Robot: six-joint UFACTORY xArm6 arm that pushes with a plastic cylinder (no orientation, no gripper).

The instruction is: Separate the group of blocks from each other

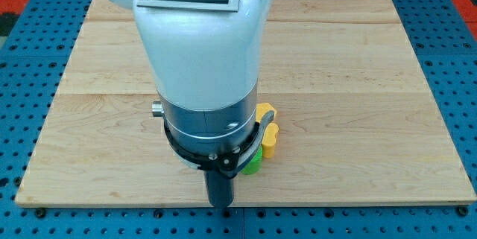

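Near the view's bottom edge, my tip (pixel 220 204) rests on the wooden tabletop (pixel 358 83), just below and left of a tight cluster: a yellow block (pixel 266 112), a second yellow block (pixel 269 141) and a green block (pixel 253 166), mostly hidden behind the white arm (pixel 201 53). No pincer is fitted, so its state cannot be told

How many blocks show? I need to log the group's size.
3, maybe more hidden: two yellow blocks and a green block, right of my arm; my tip below-left.
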